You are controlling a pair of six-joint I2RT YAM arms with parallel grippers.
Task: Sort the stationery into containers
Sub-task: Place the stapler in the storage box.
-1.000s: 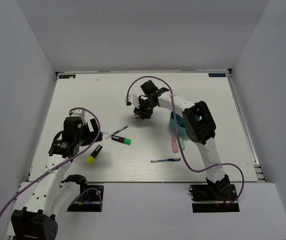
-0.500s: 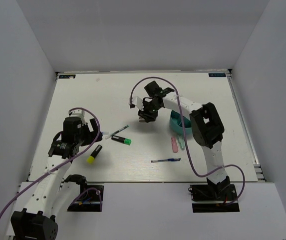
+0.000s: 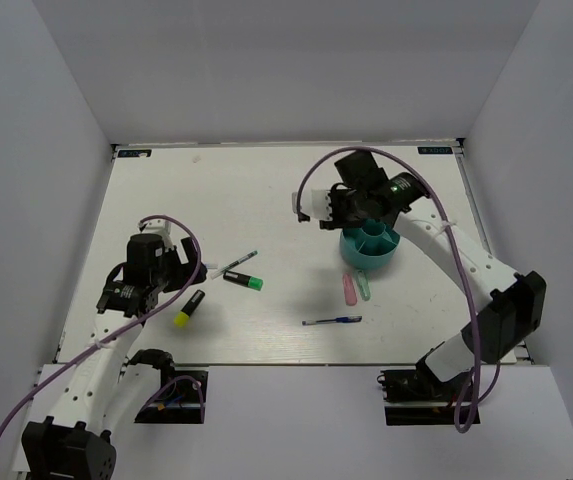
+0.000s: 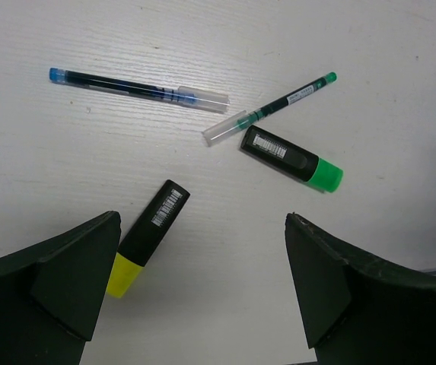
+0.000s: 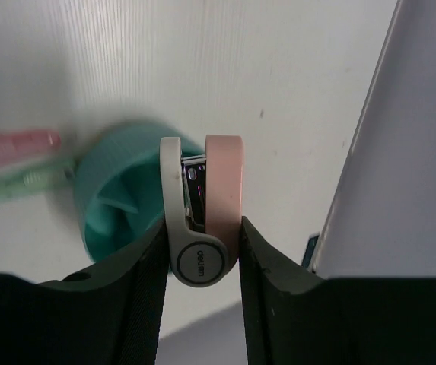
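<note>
White-pink stapler [image 5: 202, 213] held over teal organiser [image 3: 371, 262] rim, pink marker [image 3: 347, 289], green marker [image 3: 364, 288] beside

top view: high over the near edge of the table [image 3: 216, 190], looking down on all of it; teal organiser [image 3: 370, 252] right of centre.
left wrist view: near the table, well left of the organiser, facing down.
right wrist view: close above the organiser, facing down.
shared: top and right wrist, organiser and pink marker [image 3: 348, 290] beside it; top and left wrist, green-capped highlighter [image 3: 245, 281].

White table [image 3: 256, 195], pale grey enclosure walls [image 3: 296, 70]
</note>
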